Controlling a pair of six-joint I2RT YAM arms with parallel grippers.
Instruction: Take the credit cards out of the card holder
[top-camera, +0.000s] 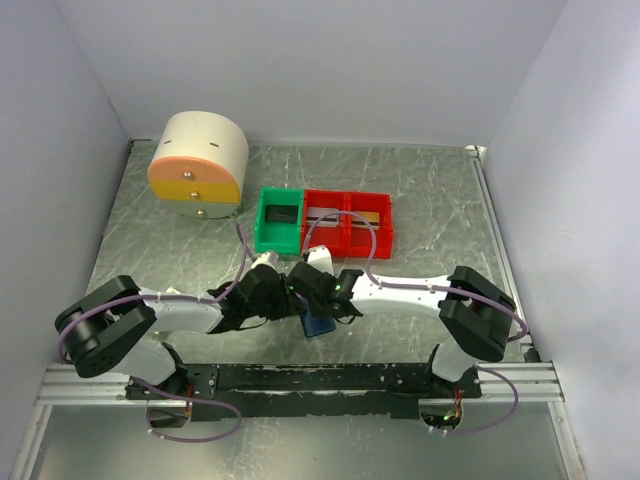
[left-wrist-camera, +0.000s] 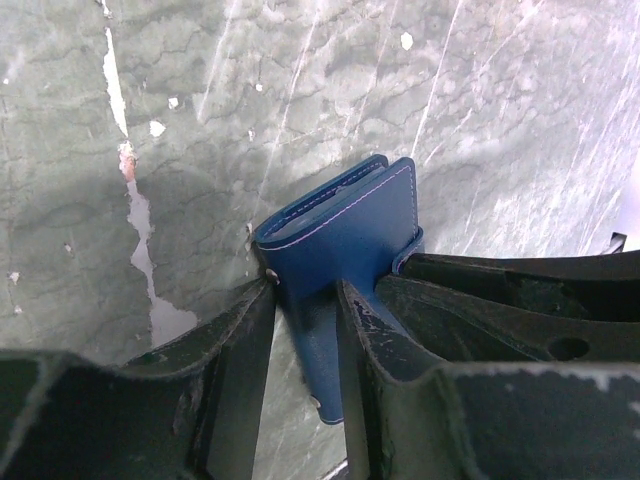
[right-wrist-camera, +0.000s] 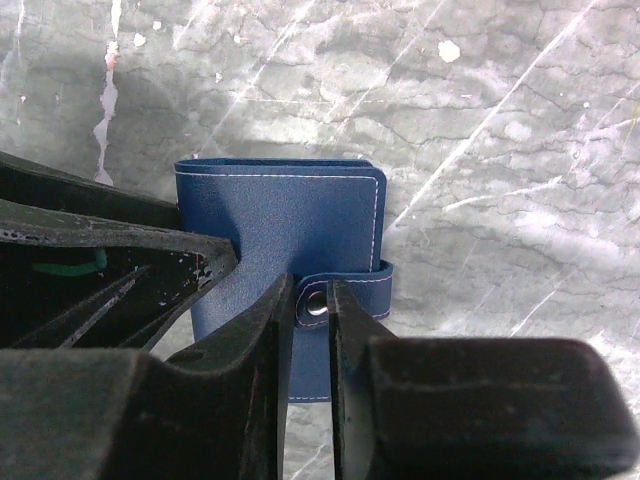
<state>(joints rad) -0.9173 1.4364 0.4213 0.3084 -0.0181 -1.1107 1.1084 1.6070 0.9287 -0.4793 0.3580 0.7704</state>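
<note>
The card holder (left-wrist-camera: 345, 225) is a dark blue wallet, folded shut, lying on the marbled table; the top view shows it as a blue patch (top-camera: 319, 324) under the two wrists. My left gripper (left-wrist-camera: 305, 290) is closing on its lower edge, one fingertip on each side. My right gripper (right-wrist-camera: 313, 292) is pinched on the small strap tab (right-wrist-camera: 352, 285), with the metal snap between its fingers. In the top view the left gripper (top-camera: 272, 292) and right gripper (top-camera: 312, 288) meet nose to nose over the holder. No credit cards show; the holder is closed.
A cream round drawer unit (top-camera: 198, 165) with orange and yellow fronts stands at the back left. A green bin (top-camera: 279, 222) and a red two-part bin (top-camera: 348, 220) sit behind the grippers. White walls close in the table on three sides.
</note>
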